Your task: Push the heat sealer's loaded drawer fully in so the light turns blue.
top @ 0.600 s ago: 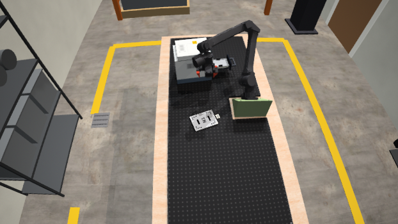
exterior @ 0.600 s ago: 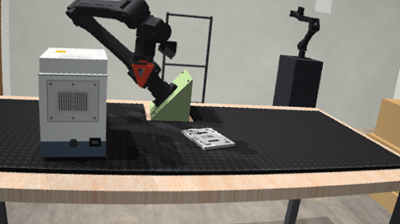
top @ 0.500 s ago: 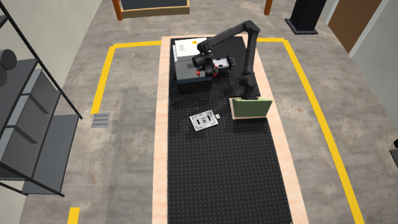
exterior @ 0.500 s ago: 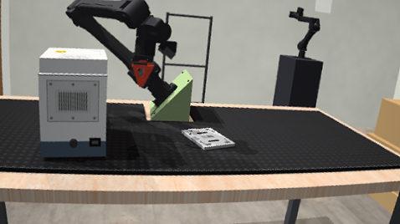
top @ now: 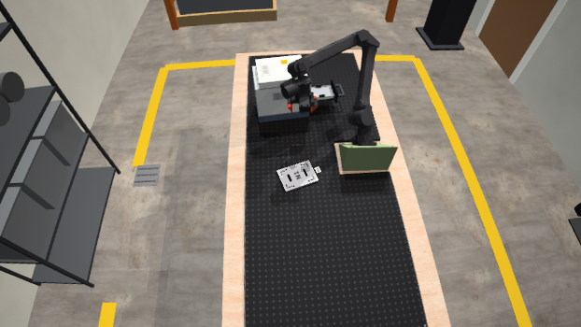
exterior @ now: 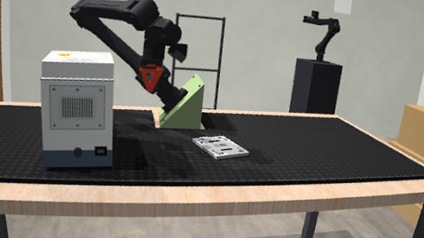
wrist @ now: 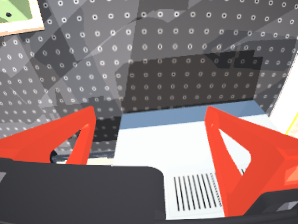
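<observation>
Black perforated matting (top: 327,234) (exterior: 310,145) (wrist: 160,30) spreads beyond the fingertips. The gripper (top: 303,108) (wrist: 150,113) stands wide, holding nothing. Left to right in the top view, the heat sealer (top: 276,100) (exterior: 78,109) (wrist: 145,145) sits beside and beneath the fingers; its drawer (top: 324,92) juts out to their right. Best narrow the fingers clear of the casing, then push the drawer's handle (top: 340,90) slowly, straight and centrally.
</observation>
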`<state>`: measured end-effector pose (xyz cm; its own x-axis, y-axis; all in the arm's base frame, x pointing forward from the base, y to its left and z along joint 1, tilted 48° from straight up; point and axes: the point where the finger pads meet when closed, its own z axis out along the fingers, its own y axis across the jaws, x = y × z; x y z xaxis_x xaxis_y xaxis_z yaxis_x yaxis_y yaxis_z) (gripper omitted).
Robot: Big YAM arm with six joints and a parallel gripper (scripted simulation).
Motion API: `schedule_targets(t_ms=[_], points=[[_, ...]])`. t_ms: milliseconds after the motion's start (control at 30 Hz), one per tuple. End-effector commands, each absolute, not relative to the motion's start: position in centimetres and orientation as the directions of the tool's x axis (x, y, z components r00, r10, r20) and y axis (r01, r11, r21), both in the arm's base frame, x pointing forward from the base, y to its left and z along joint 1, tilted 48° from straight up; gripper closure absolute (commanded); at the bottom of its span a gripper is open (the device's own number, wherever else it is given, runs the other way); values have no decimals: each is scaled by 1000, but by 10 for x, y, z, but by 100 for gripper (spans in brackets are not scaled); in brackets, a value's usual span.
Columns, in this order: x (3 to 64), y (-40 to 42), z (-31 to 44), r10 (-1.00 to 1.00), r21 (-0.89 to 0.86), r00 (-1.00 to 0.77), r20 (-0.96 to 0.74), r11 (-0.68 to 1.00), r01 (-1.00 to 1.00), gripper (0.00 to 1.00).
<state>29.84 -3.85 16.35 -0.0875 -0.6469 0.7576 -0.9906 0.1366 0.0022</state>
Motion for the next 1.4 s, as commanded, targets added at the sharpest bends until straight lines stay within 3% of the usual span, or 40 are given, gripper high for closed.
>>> schedule_targets(t_ms=[0,400,533,967,1367], points=[[324,-36,170,-664,-82,-198,721,202,-976,55],[366,-29,155,-660,-207,-503,558,477,-854,55],[374,-15,153,-669,-217,-516,535,482,-849,55],[423,-26,138,-506,-248,-799,326,770,-588,55],[462,-29,128,-354,-215,-915,193,895,-392,55]])
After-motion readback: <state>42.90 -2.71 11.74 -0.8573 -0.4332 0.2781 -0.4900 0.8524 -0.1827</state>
